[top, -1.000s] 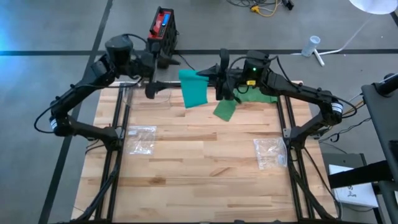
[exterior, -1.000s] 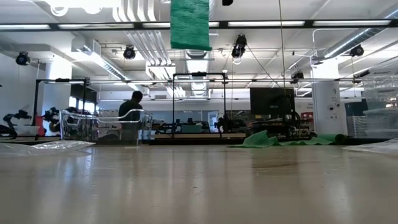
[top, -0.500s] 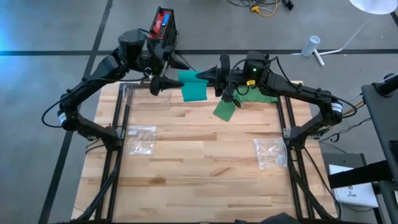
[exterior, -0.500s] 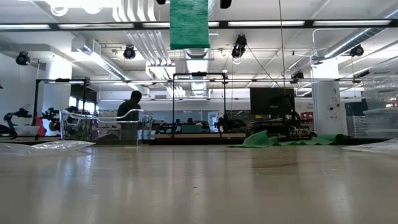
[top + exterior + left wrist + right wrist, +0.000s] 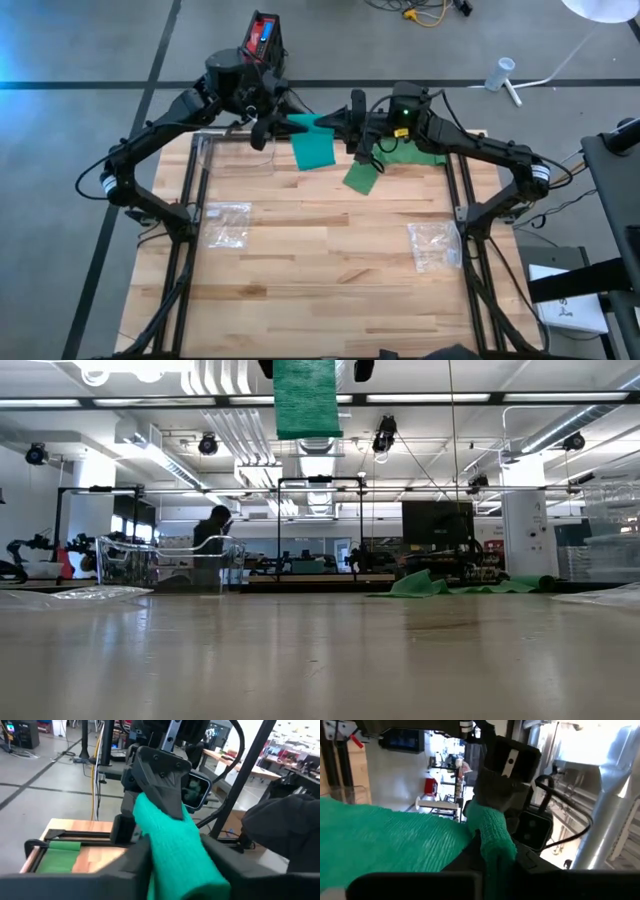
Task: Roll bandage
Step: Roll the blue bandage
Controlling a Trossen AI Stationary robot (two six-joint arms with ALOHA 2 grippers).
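Barely begun: the bandage hangs unrolled above the desk's 12 o'clock edge, both the left pincer and right pincer clamping its top corners, all rolling left.

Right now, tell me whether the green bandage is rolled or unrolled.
Unrolled: the green fabric bandage hangs as a flat strip between both claws, above the table.

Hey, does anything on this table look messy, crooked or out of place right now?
Nothing is spilled or damaged. The green elastic bandage is unrolled: it hangs in the air between the left gripper and right gripper, another green cloth lies crumpled at the wooden table's far edge.
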